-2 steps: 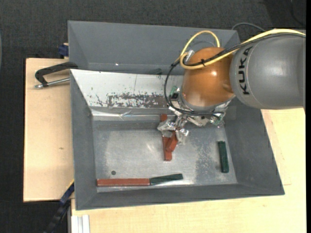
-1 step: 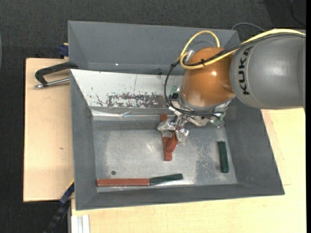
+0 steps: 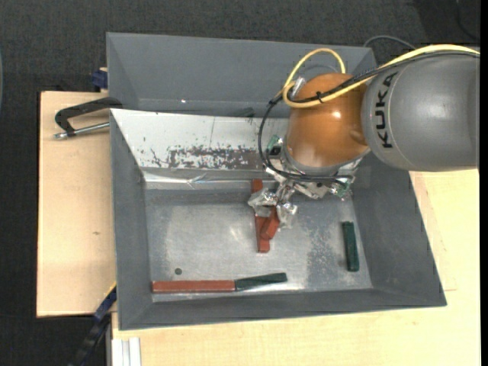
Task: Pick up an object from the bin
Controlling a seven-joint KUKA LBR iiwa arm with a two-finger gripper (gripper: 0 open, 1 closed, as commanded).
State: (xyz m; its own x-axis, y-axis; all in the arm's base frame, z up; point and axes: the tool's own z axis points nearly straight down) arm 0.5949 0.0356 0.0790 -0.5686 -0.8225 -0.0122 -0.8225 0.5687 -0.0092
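Gripper [image 3: 273, 204] sits over red block's [image 3: 264, 236] upper end.

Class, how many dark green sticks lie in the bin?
2: the lower-wall green stick, beside a red stick; the right-side green stick. The arm may hide more.

The bin [image 3: 130, 227] is grey, with dark speckles behind the silver gripper [image 3: 273, 203]. Right under the gripper is a red-brown block [image 3: 264, 235]. Beside it lies a dark green pen [image 3: 349, 246]. Farther off is a red stick [image 3: 194, 286] with a green end.
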